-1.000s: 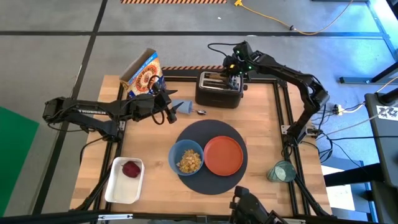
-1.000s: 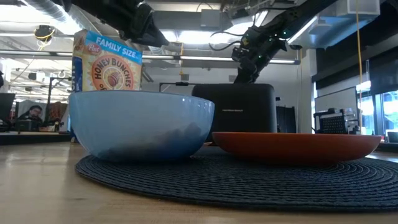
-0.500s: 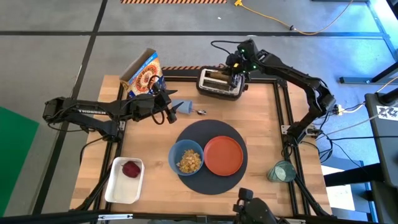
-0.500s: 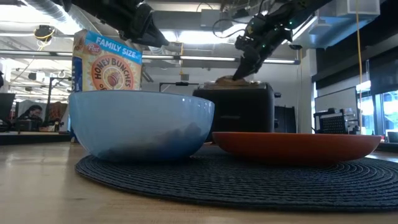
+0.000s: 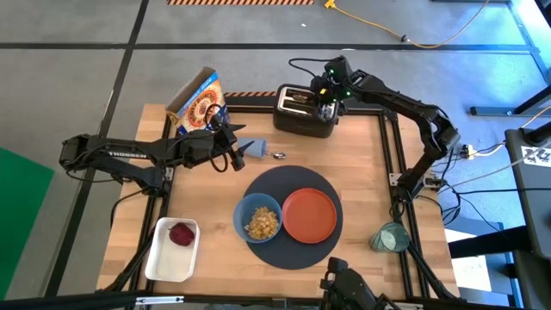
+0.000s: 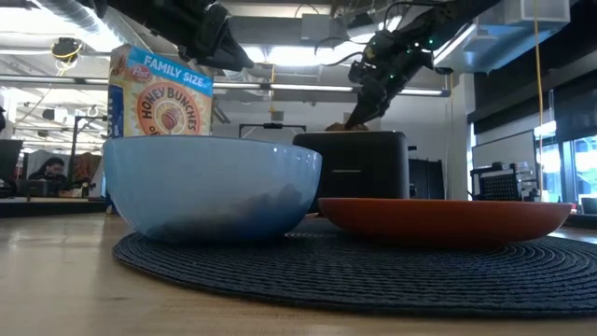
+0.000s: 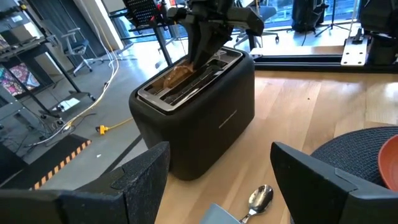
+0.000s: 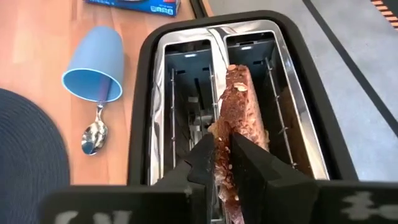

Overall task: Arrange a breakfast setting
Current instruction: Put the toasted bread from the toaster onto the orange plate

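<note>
The right claw [image 8: 222, 163] is clamped on the edge of the brown seeded toast slice [image 8: 239, 118], which stands in a slot of the black two-slot toaster [image 8: 144, 112]. That thin edge grip could crumble or slip, or the slice could snag the slot's wire guides. The left claw [image 7: 217, 171] hangs open above the wooden table [image 5: 362, 164].

The site was a robotics lab: concrete floor [image 5: 86, 52], hazard-striped tape [image 5: 241, 3], equipment racks [image 7: 25, 68], trailing yellow cable [image 5: 387, 30].
</note>
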Motion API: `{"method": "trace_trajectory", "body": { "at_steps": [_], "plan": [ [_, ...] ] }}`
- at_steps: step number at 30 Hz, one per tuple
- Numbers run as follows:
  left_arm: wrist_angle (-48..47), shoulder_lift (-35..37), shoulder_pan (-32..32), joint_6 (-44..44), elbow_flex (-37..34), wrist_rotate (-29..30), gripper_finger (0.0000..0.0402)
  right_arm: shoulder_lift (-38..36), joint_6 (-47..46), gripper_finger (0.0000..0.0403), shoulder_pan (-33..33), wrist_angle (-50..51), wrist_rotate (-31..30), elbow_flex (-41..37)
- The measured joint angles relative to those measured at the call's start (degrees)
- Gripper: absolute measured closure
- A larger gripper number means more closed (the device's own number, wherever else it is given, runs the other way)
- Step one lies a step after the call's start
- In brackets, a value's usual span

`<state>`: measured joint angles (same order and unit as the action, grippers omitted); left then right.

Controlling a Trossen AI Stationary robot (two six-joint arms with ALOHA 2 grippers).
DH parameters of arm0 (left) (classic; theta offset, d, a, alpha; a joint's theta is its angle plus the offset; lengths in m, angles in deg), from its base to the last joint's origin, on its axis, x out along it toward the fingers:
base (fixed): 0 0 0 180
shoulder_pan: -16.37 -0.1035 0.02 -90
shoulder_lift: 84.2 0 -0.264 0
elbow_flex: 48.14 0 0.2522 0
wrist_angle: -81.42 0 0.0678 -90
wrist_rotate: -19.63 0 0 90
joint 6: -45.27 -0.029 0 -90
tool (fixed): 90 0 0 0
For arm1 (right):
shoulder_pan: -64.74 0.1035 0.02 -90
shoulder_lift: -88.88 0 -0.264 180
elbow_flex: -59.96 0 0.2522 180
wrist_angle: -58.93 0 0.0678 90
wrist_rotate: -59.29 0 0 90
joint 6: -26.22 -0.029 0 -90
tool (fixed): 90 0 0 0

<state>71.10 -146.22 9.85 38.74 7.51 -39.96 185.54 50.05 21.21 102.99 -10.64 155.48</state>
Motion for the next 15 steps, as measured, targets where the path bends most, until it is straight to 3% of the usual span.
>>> {"method": "trace_trajectory", "body": {
  "at_steps": [15],
  "plan": [
    [-0.01, 0.00, 0.00, -0.02, 0.00, 0.00, 0.0127, 0.01, 0.22, 0.0357, 0.00, -0.44, -2.63, 0.00]
  ]
}}
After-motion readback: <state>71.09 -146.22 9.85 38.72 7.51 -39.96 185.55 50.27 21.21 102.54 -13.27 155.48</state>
